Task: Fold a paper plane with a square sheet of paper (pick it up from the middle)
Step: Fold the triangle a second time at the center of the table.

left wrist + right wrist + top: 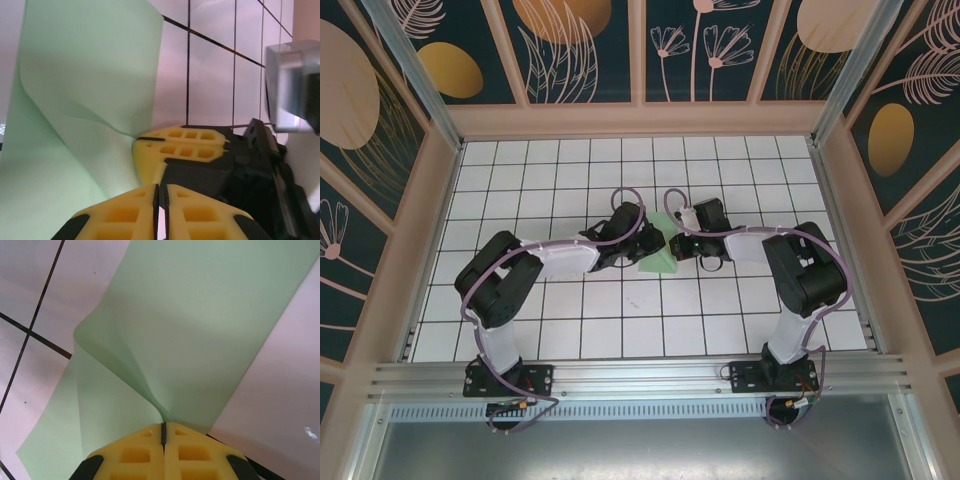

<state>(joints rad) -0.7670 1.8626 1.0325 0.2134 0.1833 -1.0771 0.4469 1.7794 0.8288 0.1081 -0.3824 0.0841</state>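
Sheet: middle of the table, between both grippers, partly lifted and curling.
Handling: thin, light and limp; probably creases easily and tears if tugged. Pinch it at an edge or fold.
Texture: matte pale green, with a soft pucker at the pinch.
Right gripper: clenched on the sheet.
Left gripper: fingers together; cannot tell whether paper is between them.

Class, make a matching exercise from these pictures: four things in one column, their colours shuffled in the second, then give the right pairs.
Things:
1 square sheet of paper
2 fingers of the right end effector
3 table tiles
4 grid lines

Colours:
A black
B white
C pale green
D yellow

Pairs: 1-C, 2-D, 3-B, 4-A
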